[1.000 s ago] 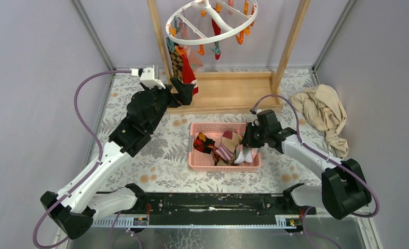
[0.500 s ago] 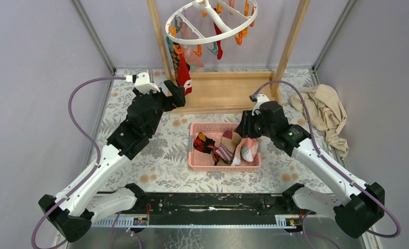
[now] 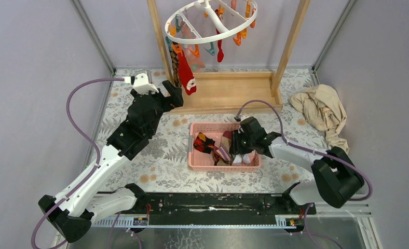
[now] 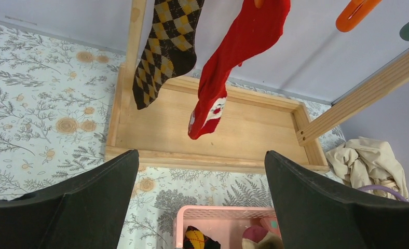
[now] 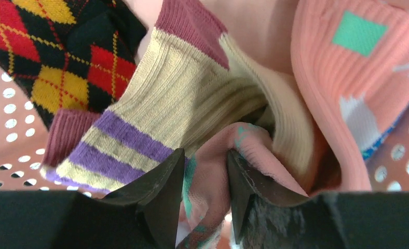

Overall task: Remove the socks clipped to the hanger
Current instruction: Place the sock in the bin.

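Readable text: none is made out in any view.
Red sock (image 4: 244,46): a white patch with small red marks is seen near the toe — no letters can be read.
Pink sock (image 5: 316,78): a teal square and white shapes are shown — no word or number is formed.

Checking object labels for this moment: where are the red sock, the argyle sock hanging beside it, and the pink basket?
red sock (image 4: 224,67), left wrist view, middle of its leg.
argyle sock (image 4: 166,46), left wrist view, middle of its checked leg.
pink basket (image 3: 213,125), top external view, far rim.
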`<state>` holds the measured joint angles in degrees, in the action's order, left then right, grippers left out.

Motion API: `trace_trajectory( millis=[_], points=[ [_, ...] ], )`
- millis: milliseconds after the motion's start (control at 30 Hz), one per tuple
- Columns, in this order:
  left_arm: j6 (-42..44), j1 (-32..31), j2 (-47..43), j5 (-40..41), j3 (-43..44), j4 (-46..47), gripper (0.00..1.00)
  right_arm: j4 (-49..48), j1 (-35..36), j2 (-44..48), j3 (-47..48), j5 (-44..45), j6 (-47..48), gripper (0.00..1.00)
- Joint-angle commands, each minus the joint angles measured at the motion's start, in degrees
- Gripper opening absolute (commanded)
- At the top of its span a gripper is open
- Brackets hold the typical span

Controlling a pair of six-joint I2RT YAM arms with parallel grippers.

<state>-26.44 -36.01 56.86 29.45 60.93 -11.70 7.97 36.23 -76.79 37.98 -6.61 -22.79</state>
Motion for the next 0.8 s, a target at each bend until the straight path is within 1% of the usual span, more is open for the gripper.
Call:
trace_trajectory(
  millis=[0, 100, 200, 333, 400, 500, 600, 767],
  points=[
    [-0.3, -0.2, -1.1, 1.9, -0.1, -0.7, 0.99, -6.9, 0.4, -4.6, 1.5, 0.0, 0.2, 0.43],
    [0.4, -0.2, -0.6, 2.3, -0.1, -0.3, 0.99, -3.2, 0.4, -2.0, 4.1, 0.0, 1.4, 0.45],
    [2.0, -0.2, 0.2, 2.2, -1.1, 2.3, 0.99, 2.6, 0.4, 3.3, 8.5, -0.2, 2.7, 0.48],
    [4.7, -0.2, 2.1, 2.3, -3.2, 8.6, 0.99, 8.3, 0.4, 10.0, 14.6, -0.7, 2.9, 0.60],
    [6.2, 0.0, 3.6, 3.5, -4.4, 11.4, 0.99, 8.9, 0.4, 12.9, 16.0, -1.6, 2.3, 0.65],
    [7.7, 0.8, 7.0, 4.4, -4.7, 15.5, 0.99, 8.3, 0.3, 15.9, 17.1, -3.1, 1.0, 0.68],
    [7.6, 2.7, 9.9, 4.6, -4.0, 17.7, 0.99, 6.1, 0.4, 17.2, 16.7, -4.9, -0.2, 0.69],
    [11.9, 4.0, 14.1, 4.1, -3.8, 27.0, 0.99, 5.2, 0.4, 16.7, 15.6, -6.1, -0.7, 0.69]
  ],
)
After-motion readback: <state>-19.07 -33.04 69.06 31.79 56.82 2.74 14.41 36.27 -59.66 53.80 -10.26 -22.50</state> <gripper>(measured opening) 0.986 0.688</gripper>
